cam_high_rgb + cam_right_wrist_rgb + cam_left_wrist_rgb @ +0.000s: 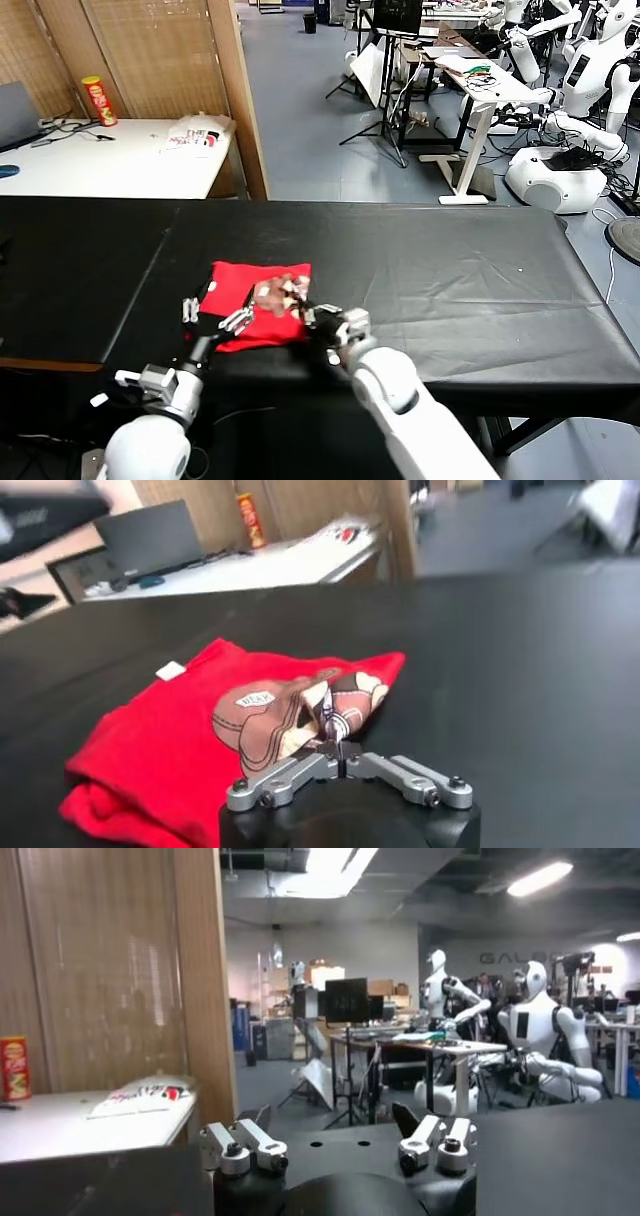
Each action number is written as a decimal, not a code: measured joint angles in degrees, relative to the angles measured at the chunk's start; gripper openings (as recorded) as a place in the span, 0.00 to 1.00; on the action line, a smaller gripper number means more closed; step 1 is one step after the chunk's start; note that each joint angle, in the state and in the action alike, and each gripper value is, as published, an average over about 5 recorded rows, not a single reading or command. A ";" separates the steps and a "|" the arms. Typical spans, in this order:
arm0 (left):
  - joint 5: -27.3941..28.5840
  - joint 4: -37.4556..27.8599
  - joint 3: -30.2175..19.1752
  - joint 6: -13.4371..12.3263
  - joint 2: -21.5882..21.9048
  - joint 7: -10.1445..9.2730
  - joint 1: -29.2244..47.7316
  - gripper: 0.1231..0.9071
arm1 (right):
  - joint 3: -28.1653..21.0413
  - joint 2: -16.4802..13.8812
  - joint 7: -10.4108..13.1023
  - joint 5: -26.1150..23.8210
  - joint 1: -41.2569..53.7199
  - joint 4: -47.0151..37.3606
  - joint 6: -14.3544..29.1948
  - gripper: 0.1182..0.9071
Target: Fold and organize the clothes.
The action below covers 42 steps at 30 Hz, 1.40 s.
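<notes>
Reaching in low from the near edge of the black table (480,270), the right arm runs forward and slightly inward, its white forearm filling the bottom of the head view and its wrist level with the tabletop. The right gripper (312,314) sits at the near right corner of the red T-shirt (240,295); in the right wrist view its fingers (325,752) are drawn together to a point, pinching the printed edge of the cloth. The T-shirt (160,750) lies folded into a rough square on the table's near-left part, plain red over most of its top, with the brown-and-white cartoon print (290,715) bunched and lifted slightly where the gripper (335,748) meets it. A small white tag (171,670) shows on the red cloth near its far left corner. The left arm comes up from the lower left, elbow low, wrist pitched so its camera looks level across the room rather than down. The left gripper (215,318) hovers well above the shirt's left edge with its fingers (245,1146) spread wide apart, nothing between them. It does not touch the cloth. The shirt's near edge lies close to the table's front edge. Bare black surface extends far to the right and behind the shirt. A white table (110,160) and a wooden partition (245,100) stand beyond the far edge.
</notes>
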State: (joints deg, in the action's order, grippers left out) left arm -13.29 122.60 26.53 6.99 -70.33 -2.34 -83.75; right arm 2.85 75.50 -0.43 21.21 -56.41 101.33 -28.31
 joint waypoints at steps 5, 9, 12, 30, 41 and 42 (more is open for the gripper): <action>0.27 -1.62 -0.23 -1.74 0.62 -1.24 -0.49 0.86 | 5.46 -7.38 -1.64 -0.31 -4.62 5.84 1.98 0.31; 0.91 -2.64 -0.52 -3.63 1.25 -1.20 -1.25 0.86 | 10.18 -11.48 -1.51 -1.67 -9.59 10.38 5.37 0.58; 1.30 -2.65 -0.79 -3.25 1.76 -1.75 -2.04 0.86 | 13.49 -13.27 -0.23 -2.25 -13.22 13.00 8.88 0.77; -0.02 4.30 0.68 -0.89 3.70 -5.22 -14.89 0.86 | 29.44 -10.58 3.70 -8.03 -40.81 25.27 28.98 0.86; -4.42 9.11 3.68 2.66 5.71 -5.70 -23.54 0.86 | 32.11 -6.51 6.36 -8.37 -50.47 30.37 28.48 0.86; -5.17 9.68 4.12 3.39 5.84 -5.89 -24.21 0.86 | 32.31 -6.31 6.77 -7.96 -51.12 30.89 27.99 0.86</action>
State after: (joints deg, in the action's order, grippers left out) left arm -18.46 132.28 30.65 10.38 -64.49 -8.22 -107.96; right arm 35.15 69.20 6.34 13.26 -107.53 132.22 -0.32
